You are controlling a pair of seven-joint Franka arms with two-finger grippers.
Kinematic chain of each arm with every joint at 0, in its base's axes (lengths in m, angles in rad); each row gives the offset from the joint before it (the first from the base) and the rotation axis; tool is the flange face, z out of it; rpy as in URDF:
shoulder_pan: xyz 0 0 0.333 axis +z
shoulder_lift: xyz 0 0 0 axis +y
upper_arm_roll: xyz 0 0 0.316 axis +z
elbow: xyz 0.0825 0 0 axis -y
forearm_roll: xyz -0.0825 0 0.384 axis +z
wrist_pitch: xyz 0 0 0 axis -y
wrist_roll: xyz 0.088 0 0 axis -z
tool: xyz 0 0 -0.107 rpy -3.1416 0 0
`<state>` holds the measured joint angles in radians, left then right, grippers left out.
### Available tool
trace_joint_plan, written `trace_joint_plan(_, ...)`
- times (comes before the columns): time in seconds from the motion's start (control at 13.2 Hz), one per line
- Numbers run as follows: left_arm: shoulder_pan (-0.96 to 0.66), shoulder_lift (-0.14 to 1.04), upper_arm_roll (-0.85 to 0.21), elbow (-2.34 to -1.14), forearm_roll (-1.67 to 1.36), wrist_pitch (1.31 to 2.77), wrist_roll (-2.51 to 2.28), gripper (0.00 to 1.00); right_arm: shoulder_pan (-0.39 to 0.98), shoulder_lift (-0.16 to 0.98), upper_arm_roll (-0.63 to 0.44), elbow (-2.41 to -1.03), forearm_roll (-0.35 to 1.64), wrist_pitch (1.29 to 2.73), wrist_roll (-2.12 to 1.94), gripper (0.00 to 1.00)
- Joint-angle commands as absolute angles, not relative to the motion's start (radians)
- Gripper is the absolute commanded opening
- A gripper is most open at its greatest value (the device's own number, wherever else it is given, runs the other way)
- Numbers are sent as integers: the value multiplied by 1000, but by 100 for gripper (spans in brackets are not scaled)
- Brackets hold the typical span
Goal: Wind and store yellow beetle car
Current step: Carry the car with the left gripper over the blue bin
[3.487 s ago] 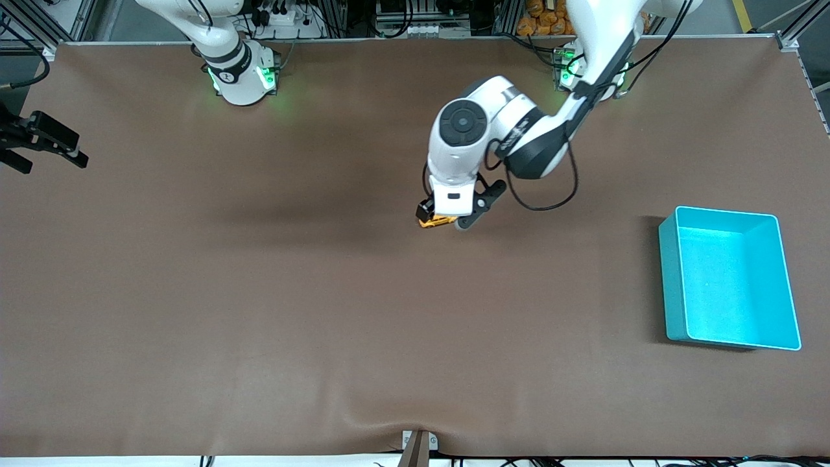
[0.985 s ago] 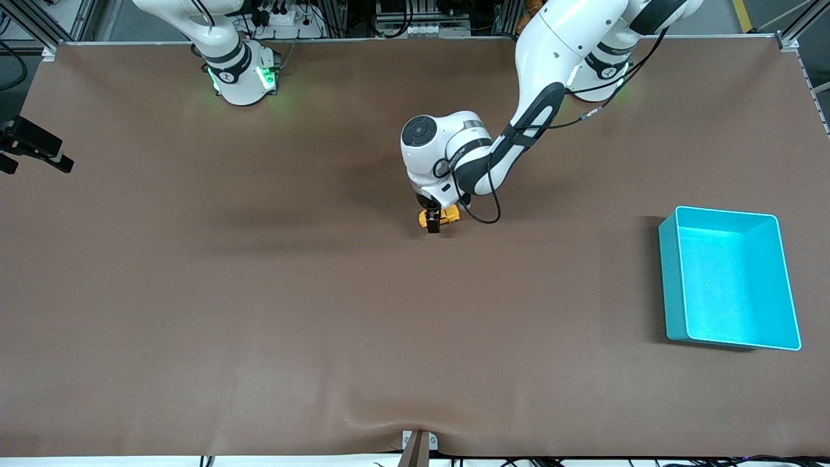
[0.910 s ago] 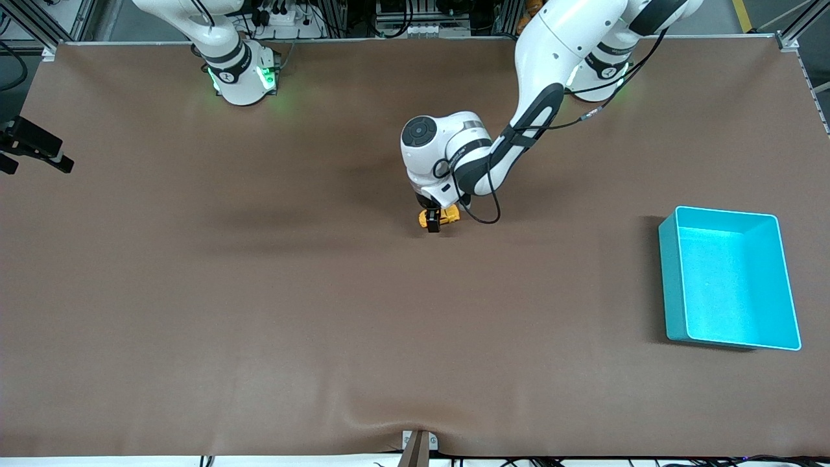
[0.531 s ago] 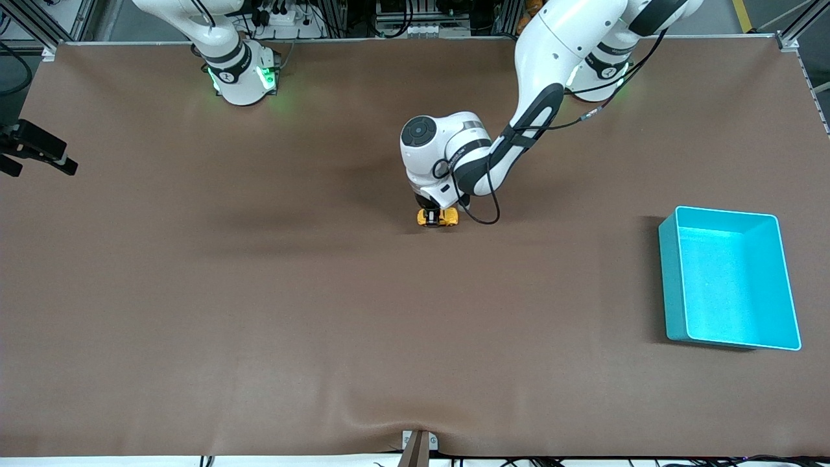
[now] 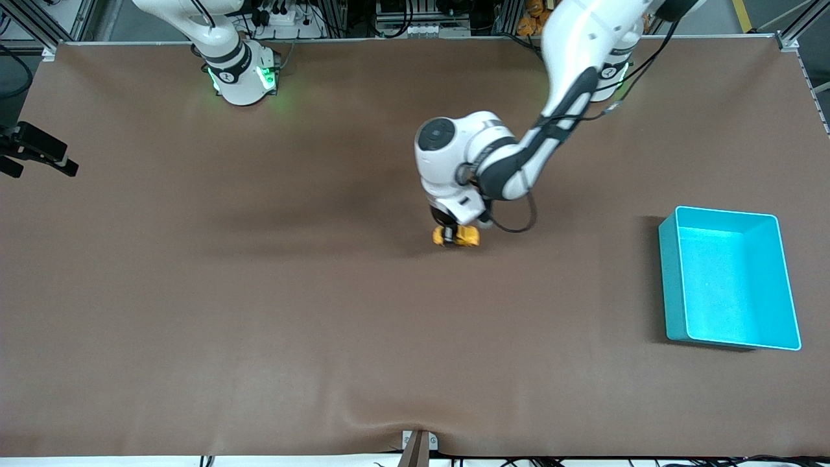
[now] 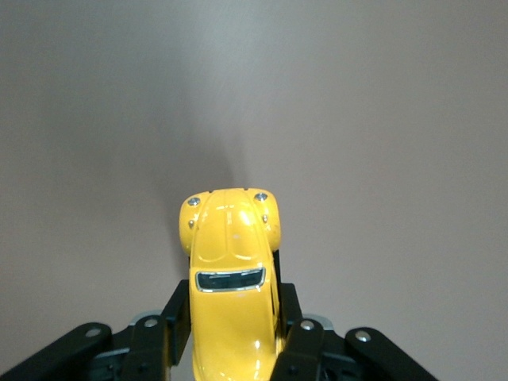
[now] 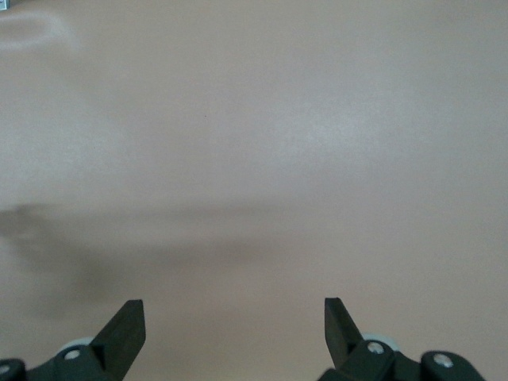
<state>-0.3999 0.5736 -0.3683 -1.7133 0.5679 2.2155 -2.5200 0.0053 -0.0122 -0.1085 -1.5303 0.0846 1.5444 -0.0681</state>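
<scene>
The yellow beetle car (image 5: 456, 236) is a tiny orange-yellow toy with dark windows. It is over the brown mat near the table's middle. My left gripper (image 5: 455, 232) is shut on the car's sides and holds it above the mat. In the left wrist view the car (image 6: 230, 278) fills the space between the black fingers (image 6: 176, 317), nose pointing away from the wrist. My right gripper (image 5: 35, 152) waits at the right arm's end of the table, open and empty; its wrist view shows only bare mat between the fingertips (image 7: 127, 325).
A turquoise bin (image 5: 674, 279) stands at the left arm's end of the table, somewhat nearer the front camera than the car. It looks empty. A small bracket (image 5: 418, 444) sits at the table's front edge.
My left gripper has shifted with the car toward the front camera and slightly toward the bin. The left arm's elbow has swung with it. The right gripper has stayed in place.
</scene>
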Motion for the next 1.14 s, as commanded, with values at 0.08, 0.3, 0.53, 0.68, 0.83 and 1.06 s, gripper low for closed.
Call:
trace_joint_plan(0.08, -244, 476, -383, -1736, 571, 2143, -2396, 0, 11, 5, -98, -1503, 52, 1519, -51, 100)
trace_joint_plan(0.3, -82, 427, -387, -1736, 566, 2095, -2233, 0, 8, 5, -63, -1503, 9, 1508, -40, 100)
trace_joint_plan(0.53, 73, 385, -388, -1735, 485, 2095, -1998, 0, 3, 3, -63, -1508, 9, 1511, -40, 100)
trace_joint_plan(0.68, 185, 371, -388, -1721, 440, 2095, -1806, 0, 3, -2, -72, -1508, 9, 1511, -41, 100)
trace_joint_plan(0.83, 280, 371, -387, -1694, 387, 2095, -1628, 0, -3, 2, -72, -1506, 8, 1514, -44, 100)
trace_joint_plan(1.06, 414, 377, -388, -1692, 341, 2097, -1365, 0, -25, 2, -71, -1503, 11, 1509, -43, 100)
